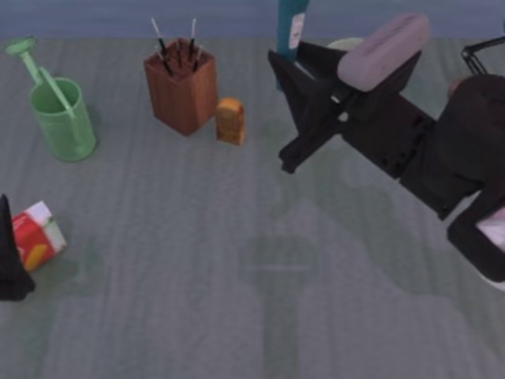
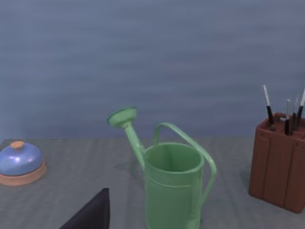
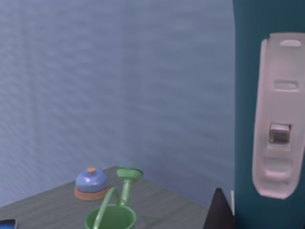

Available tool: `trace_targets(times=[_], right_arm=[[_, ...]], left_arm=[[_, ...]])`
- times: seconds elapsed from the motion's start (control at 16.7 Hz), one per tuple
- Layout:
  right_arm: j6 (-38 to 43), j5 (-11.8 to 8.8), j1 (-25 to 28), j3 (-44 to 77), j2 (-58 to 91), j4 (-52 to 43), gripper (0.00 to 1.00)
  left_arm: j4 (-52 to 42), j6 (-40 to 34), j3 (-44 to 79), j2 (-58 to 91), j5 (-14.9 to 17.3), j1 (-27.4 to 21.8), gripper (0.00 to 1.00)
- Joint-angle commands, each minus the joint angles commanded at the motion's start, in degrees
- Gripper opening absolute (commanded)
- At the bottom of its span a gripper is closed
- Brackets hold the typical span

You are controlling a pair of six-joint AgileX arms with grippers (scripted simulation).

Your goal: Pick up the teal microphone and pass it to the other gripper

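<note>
**Teal microphone up in the right gripper's hold**

Nearest the top camera, the right gripper [image 1: 296, 83] stood high at the counter's [image 1: 237, 260] far right, jaws clenched on the teal microphone [image 1: 290, 24], which was upright and clear of the counter. The left gripper [image 1: 12, 264] sat parked at the left edge.

From the left wrist, a blue bell, green watering can [image 2: 174, 183] and wooden pen holder [image 2: 280, 162] showed; its jaws' state could not be told.

The right wrist view showed the handle [image 3: 248, 95] close up, with its white switch patch [image 3: 279, 114]. It looked light, stiff and smooth, likely slippery; the receiving grip probably belonged on bare handle away from the switch.
</note>
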Motion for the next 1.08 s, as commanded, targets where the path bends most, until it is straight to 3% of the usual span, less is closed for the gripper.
trace_targets(times=[0.24,0.84,1.08], right_arm=[[0.00,0.00,0.00,0.00,0.00,0.00,0.00],[0.00,0.00,0.00,0.00,0.00,0.00,0.00],[0.00,0.00,0.00,0.00,0.00,0.00,0.00]], left_arm=[[4.55,1.11,7.73,11.10,7.85,-2.91,1.00],[19.09,4.71,33.20,57.14,34.93,-13.00,1.00],[23.38,5.86,40.33,67.55,42.00,-15.66,1.00]])
